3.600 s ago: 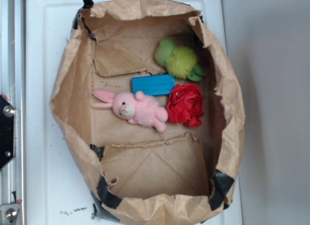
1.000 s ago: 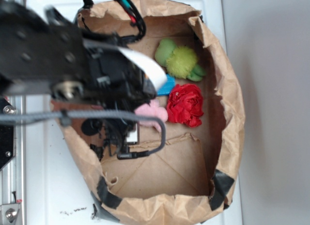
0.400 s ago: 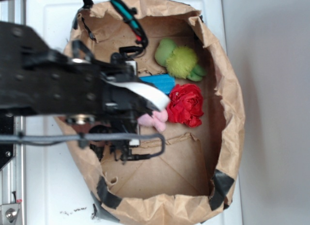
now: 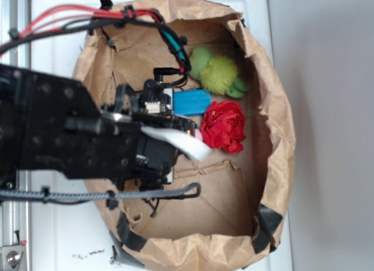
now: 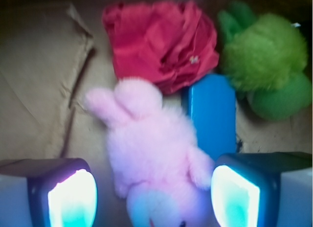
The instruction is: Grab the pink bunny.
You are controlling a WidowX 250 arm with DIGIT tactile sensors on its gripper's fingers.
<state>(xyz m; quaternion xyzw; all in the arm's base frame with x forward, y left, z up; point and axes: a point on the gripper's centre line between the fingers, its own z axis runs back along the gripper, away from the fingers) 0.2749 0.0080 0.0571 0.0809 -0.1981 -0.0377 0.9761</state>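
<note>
The pink bunny [image 5: 151, 153] lies on the brown paper floor of the bag, its feet toward the red toy and its whitish muzzle at the bottom edge of the wrist view. My gripper [image 5: 154, 197] is open, straddling the bunny's upper body. The left fingertip [image 5: 73, 197] stands apart from it; the right fingertip [image 5: 234, 195] is close to one stubby arm. In the exterior view my black arm [image 4: 87, 136] covers the bunny [image 4: 197, 132] except for a pink sliver, and the fingers are hidden.
A red ruffled toy [image 4: 223, 126] lies just right of the bunny, a blue block [image 4: 191, 101] behind it, and a fuzzy green plush [image 4: 217, 73] further back. The crumpled paper bag walls [image 4: 274, 107] ring everything. A folded cardboard flap [image 5: 34, 80] lies in front of the bunny.
The arm has come into view from the left and moved over the bag, shifting right and covering the bunny. The toys have not moved.
</note>
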